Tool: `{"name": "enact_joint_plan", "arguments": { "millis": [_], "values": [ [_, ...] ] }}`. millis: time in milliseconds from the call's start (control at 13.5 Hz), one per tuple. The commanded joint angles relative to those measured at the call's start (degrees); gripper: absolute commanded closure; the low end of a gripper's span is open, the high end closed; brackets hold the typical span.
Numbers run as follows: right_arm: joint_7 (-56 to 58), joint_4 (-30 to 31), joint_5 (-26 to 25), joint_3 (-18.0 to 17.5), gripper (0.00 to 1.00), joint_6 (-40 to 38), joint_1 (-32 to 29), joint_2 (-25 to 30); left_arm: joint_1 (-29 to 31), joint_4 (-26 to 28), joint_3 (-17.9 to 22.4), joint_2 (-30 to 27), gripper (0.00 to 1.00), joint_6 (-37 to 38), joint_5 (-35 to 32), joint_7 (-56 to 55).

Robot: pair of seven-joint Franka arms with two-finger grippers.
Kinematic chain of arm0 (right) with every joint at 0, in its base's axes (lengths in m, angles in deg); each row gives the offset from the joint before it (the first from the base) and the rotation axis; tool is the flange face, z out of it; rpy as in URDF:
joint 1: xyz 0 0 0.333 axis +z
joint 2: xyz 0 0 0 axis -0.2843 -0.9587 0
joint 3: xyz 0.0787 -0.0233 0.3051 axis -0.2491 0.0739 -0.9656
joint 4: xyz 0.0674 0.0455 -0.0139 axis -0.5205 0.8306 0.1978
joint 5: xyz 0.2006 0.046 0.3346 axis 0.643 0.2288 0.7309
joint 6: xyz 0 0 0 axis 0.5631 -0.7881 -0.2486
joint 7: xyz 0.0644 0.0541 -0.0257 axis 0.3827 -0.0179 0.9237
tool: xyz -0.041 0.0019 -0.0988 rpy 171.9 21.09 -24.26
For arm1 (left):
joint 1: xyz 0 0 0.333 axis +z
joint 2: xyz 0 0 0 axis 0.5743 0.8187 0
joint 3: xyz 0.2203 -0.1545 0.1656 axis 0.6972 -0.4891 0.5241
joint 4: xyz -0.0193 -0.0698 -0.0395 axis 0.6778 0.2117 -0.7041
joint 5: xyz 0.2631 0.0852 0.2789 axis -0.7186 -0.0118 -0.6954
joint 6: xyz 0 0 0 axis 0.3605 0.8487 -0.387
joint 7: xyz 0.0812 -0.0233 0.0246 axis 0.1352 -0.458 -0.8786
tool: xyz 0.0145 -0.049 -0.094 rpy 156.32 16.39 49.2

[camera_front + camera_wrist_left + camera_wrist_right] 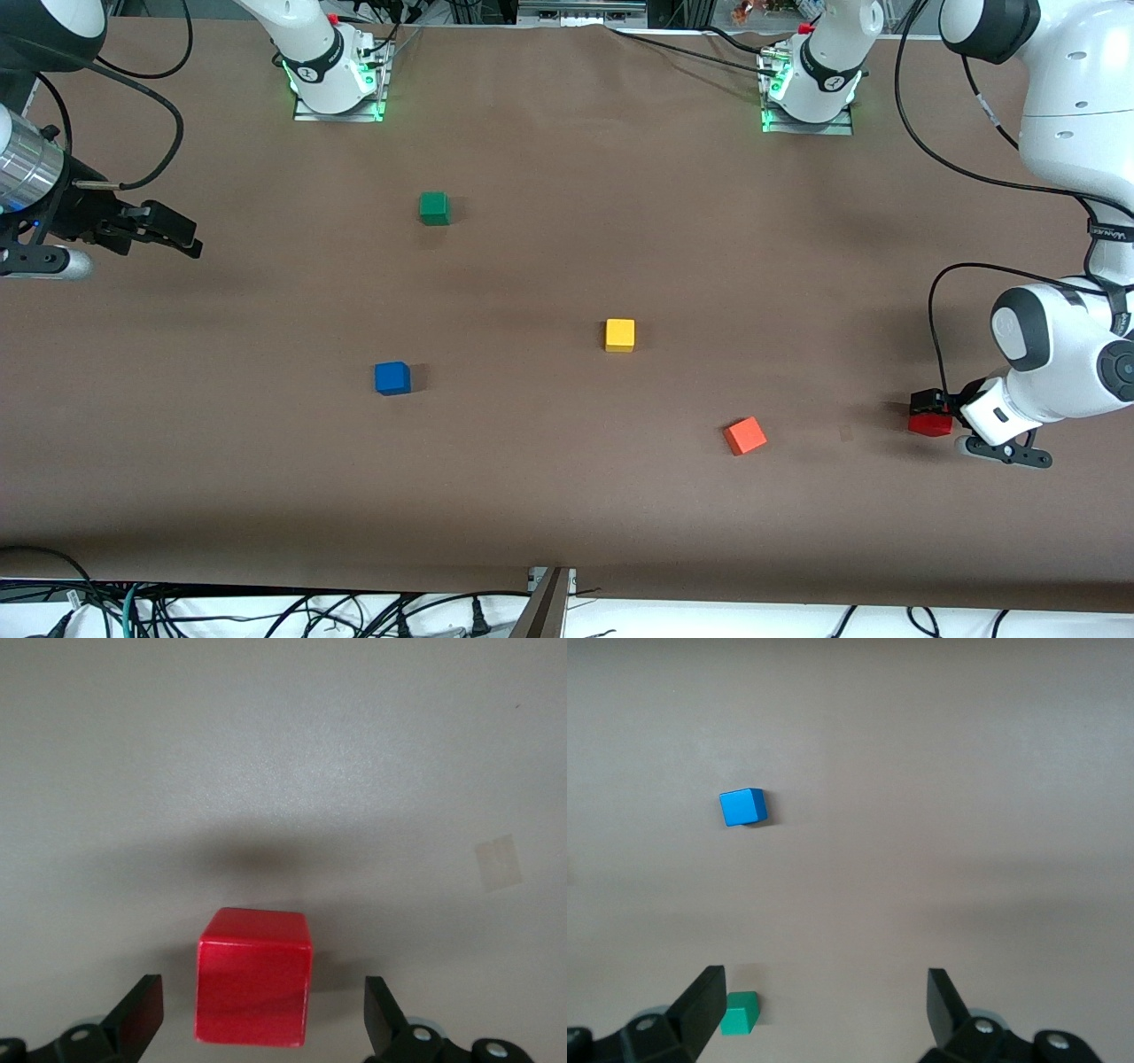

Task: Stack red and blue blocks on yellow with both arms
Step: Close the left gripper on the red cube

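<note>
The deep red block (930,424) rests on the table at the left arm's end. My left gripper (935,409) is low around it and open. In the left wrist view the red block (254,977) sits between the two fingers with a gap on each side of the left gripper (263,1010). The blue block (392,377) lies toward the right arm's end, and the yellow cube (619,335) sits mid-table. My right gripper (182,235) hangs open and empty over the right arm's end. The right wrist view shows the blue block (742,806) well past the right gripper (824,1005).
A green cube (434,208) lies nearer the robot bases than the blue block; the green cube (739,1012) also shows by one right finger. An orange-red cube (745,436) sits between the yellow cube and the red block, nearer the front camera.
</note>
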Motion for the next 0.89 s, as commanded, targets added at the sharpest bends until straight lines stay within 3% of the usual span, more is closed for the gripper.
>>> {"name": "enact_joint_plan", "arguments": {
  "millis": [0,74,148,295,369,591,812],
  "values": [
    [0.07,-1.07,-0.22,-0.5,0.0,-0.65,-0.55,-0.27,0.98,-1.34,-0.4,1.26,0.0,-0.27,-1.64,0.79],
    [0.07,-1.07,-0.31,-0.58,0.0,-0.56,-0.38,-0.53,1.07,-1.34,-0.4,1.35,0.23,-0.27,-1.64,0.79],
    [0.07,-1.07,-0.57,-0.67,0.0,-0.56,-0.12,-1.4,1.07,-1.34,-0.4,1.44,0.51,-0.19,-1.64,0.79],
    [-0.02,-1.77,-0.66,-0.76,0.0,-0.38,-0.03,-2.2,1.16,-1.34,-0.4,1.18,0.9,-0.01,-1.55,0.79],
    [0.16,-2.56,-0.66,-0.76,0.0,-0.47,-0.03,-2.29,1.16,-1.6,-0.49,0.92,1.0,0.16,-1.46,0.7],
    [0.33,-3.18,-0.4,-0.67,0.0,-0.56,-0.11,-2.38,0.11,-2.39,-2.5,-2.23,1.0,2.09,-0.85,-0.44],
    [1.2,-3.1,-0.66,-0.67,0.0,-1.34,-0.37,-2.99,-2.26,-2.48,-7.68,-6.9,1.0,6.47,-0.84,-6.83]
  ]
}}
